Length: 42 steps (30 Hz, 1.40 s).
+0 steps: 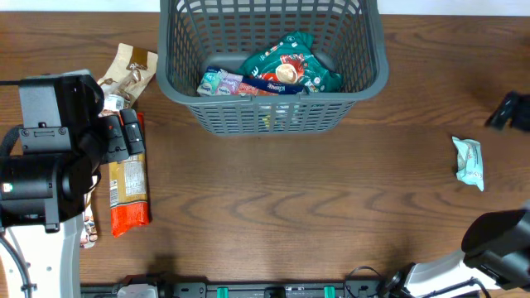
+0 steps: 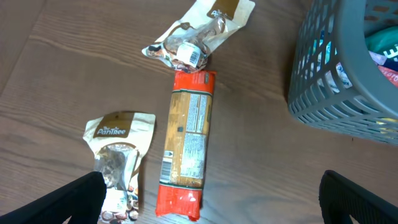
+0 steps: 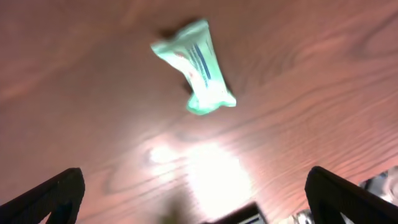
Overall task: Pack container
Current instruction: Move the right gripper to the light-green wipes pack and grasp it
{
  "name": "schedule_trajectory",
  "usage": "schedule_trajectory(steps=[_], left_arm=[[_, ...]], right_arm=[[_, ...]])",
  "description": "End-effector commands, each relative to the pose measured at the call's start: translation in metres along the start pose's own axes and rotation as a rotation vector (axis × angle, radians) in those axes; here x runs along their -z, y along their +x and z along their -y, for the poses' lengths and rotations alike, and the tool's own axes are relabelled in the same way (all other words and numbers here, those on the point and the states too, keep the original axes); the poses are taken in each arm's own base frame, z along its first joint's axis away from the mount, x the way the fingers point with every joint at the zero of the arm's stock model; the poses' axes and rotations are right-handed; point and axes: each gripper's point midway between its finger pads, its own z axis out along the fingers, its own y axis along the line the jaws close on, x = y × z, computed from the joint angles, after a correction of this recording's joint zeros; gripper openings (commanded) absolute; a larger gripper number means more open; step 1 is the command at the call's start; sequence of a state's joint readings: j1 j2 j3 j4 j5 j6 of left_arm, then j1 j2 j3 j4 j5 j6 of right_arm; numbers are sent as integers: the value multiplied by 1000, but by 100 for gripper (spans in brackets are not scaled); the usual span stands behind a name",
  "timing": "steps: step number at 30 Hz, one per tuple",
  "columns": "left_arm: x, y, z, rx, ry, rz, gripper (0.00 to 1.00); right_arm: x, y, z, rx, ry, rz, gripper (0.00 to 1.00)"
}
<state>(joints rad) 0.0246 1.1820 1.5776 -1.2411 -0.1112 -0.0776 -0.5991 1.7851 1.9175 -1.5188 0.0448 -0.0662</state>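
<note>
The dark grey slotted container (image 1: pixel 273 98) stands at the back centre; its corner shows in the left wrist view (image 2: pixel 329 93). Inside lie a green snack packet (image 1: pixel 290 66) and a pale packet (image 1: pixel 219 83). My left gripper (image 2: pixel 211 202) is open and empty, hovering over a long orange-and-red packet (image 2: pixel 186 143), left of the container. A PanTree pouch (image 2: pixel 118 162) lies beside it and a crumpled brown-white pouch (image 2: pixel 193 37) beyond it. My right gripper (image 3: pixel 199 199) is open and empty above a mint-green packet (image 3: pixel 196 65).
The left arm (image 1: pixel 50 157) covers part of the packets at the table's left side; the orange packet (image 1: pixel 128 194) and crumpled pouch (image 1: pixel 132 70) show beside it. The mint-green packet (image 1: pixel 469 161) lies alone at the right. The right arm's base (image 1: pixel 497 240) is at the bottom right.
</note>
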Motion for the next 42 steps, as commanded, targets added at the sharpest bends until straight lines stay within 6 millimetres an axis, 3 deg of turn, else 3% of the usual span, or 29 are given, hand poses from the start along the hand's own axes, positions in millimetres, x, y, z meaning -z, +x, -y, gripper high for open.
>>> schedule_trajectory(steps=[1, 11, 18, 26, 36, 42], left_arm=[[-2, 1, -1, 1, -4, -3, 99], [-2, 0, -1, 2, -3, 1, 99], [-2, 0, -1, 2, -3, 2, 99], [-2, 0, -1, 6, -3, 1, 99], [-2, 0, -1, 10, -3, 1, 99], [-2, 0, -1, 10, -3, 2, 99]], right_arm=[[-40, 16, 9, 46, 50, -82, 99], [-141, 23, -4, 146, 8, -38, 99], [-186, 24, -12, 168, -10, 59, 98], [-206, 11, -27, 244, -70, 190, 97], [-205, -5, -26, 265, -53, 263, 97], [-227, 5, -29, 265, -75, 207, 97]])
